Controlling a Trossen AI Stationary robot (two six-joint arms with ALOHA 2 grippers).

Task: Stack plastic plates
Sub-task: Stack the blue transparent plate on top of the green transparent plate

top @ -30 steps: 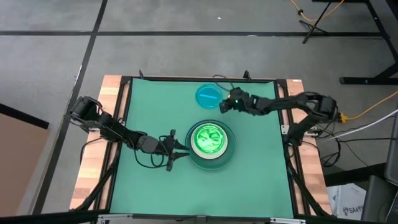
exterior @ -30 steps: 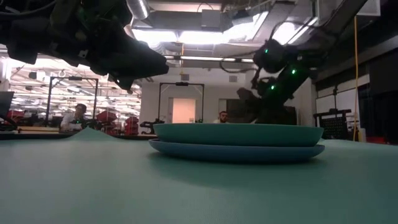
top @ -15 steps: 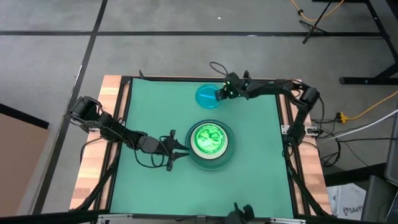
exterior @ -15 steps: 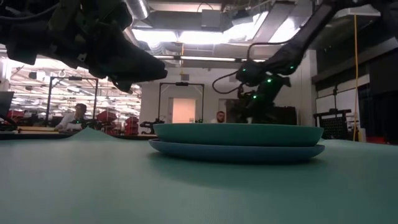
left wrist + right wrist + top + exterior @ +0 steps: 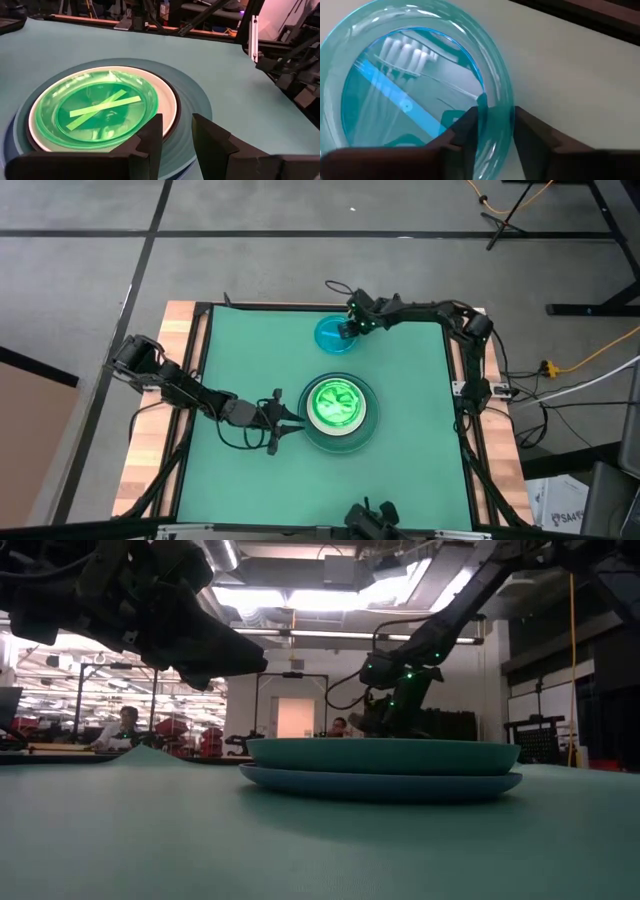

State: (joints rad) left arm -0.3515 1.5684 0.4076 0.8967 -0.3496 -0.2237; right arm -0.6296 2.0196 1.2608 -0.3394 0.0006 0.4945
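Presently, printed lettering shows in the overhead view, on a white box off the desk at the lower right.

Right jaws (image 5: 346, 330) sit at the far side of the green desk (image 5: 400, 460), at the edge of the small translucent cyan round plastic plate (image 5: 334, 335). My right wrist view shows what the overhead one cannot: the two dark fingers (image 5: 465, 135) straddle the cyan plate's raised rim (image 5: 496, 125), one inside the dish, one outside. They look close on the rim, but I cannot tell whether they actually pinch it. Reflections of ceiling lights cross the plate's floor.

Left jaws (image 5: 293, 416) hover just beside the near-left edge of the stack at desk centre, spread apart, holding nothing; the left wrist view shows a clear gap between the fingers (image 5: 150, 140).

Stack, from the left wrist view: small bright green translucent plate (image 5: 97, 112) on top, then a white plate (image 5: 167, 102) showing as a ring, a thin black rim (image 5: 176, 117) under that, then the large teal-green plate (image 5: 195, 107).

Low view adds what neither shows: a pale blue large plate (image 5: 380, 785) lies beneath the teal-green one (image 5: 380, 754). From that height the upper plates are hidden inside the dish, and the cyan plate is out of sight behind the stack.

Overhead, the white and black plates are hard to separate.
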